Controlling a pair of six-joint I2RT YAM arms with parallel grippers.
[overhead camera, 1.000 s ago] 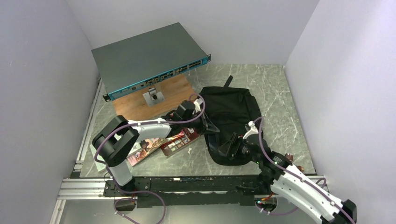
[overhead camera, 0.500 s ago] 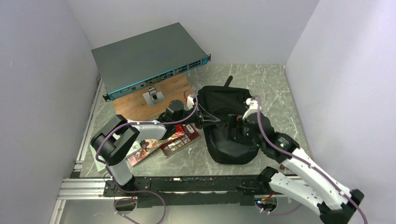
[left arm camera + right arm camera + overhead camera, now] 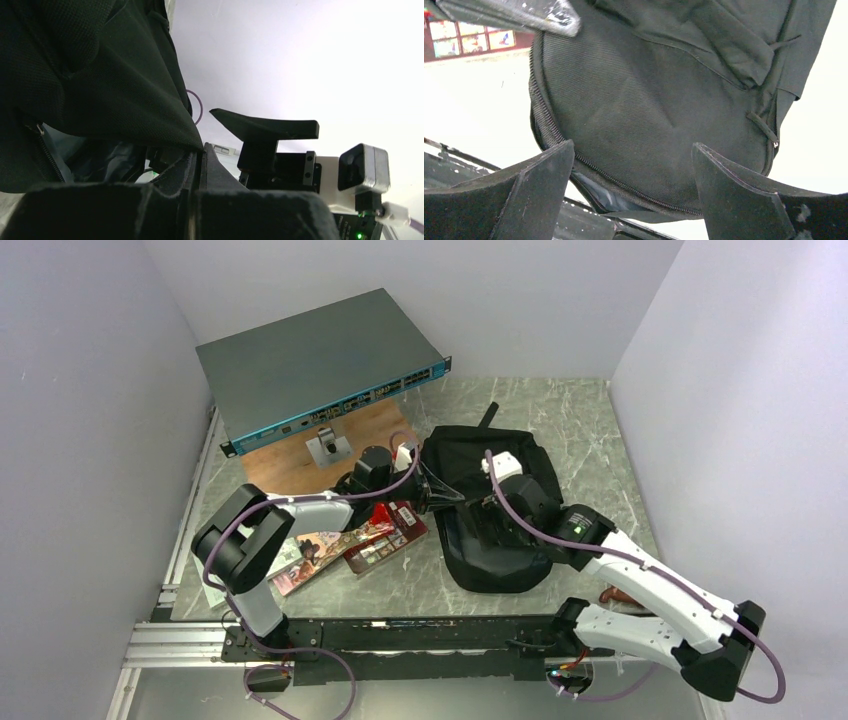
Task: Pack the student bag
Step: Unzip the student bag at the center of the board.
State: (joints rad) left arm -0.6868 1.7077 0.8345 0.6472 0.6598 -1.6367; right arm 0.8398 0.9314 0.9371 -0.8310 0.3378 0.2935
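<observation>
At student bag (image 3: 500,570) zipper edge, left hand (image 3: 432,495) clamped on fabric; right hand (image 3: 634,145) spread over bag.

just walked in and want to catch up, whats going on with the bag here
Two robot arms are working on a black bag lying on the table. The left gripper is shut on the bag's fabric edge and holds it lifted. The right gripper hovers open just over the bag, holding nothing. Some books lie on the table left of the bag, not yet packed. A grey switch sits at the back.
</observation>
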